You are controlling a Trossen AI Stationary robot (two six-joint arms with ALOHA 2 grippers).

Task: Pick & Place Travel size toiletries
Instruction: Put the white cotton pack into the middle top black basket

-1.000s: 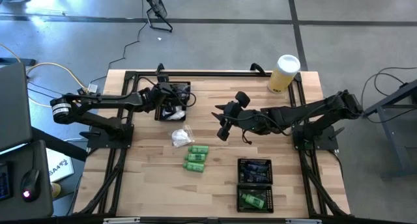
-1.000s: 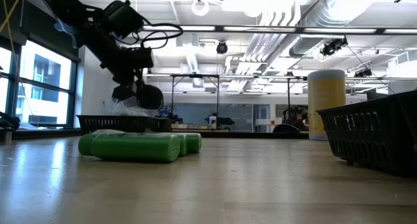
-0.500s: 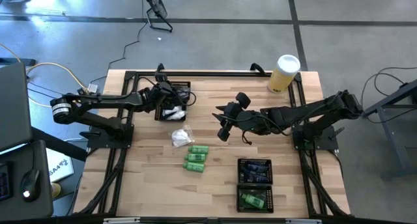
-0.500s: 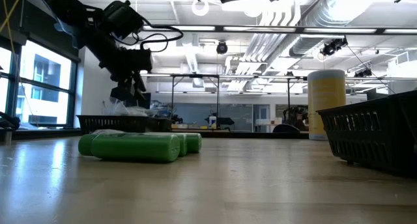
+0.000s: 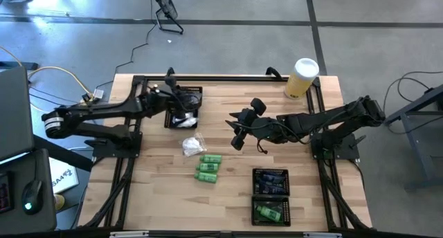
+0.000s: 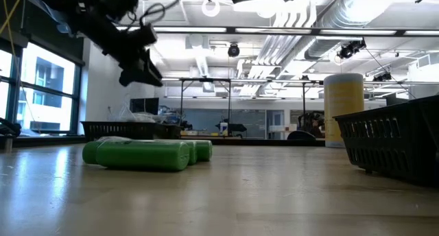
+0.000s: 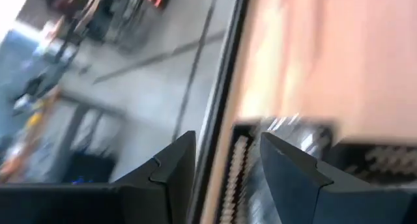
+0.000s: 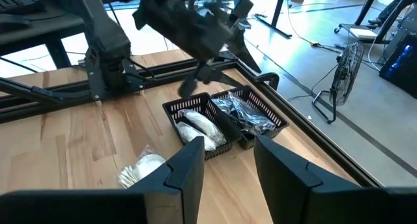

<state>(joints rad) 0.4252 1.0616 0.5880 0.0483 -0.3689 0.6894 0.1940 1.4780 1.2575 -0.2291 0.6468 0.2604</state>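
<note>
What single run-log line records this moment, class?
left gripper: open, empty, above far tray | right gripper: open, empty, mid-table | green bottles, white packets: on table

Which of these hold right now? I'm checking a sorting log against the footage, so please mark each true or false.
1. The left hand hangs above the black mesh tray at the table's far left side, with nothing between its fingers. True.
2. The bright green little bottles lie inside that same tray. False: three lie loose on the wooden table; another sits in the near black mesh tray.
3. White crinkly packets lie in the far tray. True.
4. The tall yellow cylinder with a white lid lies on its side. False: it stands upright.
5. The right hand hangs above mid-table. True.
</note>
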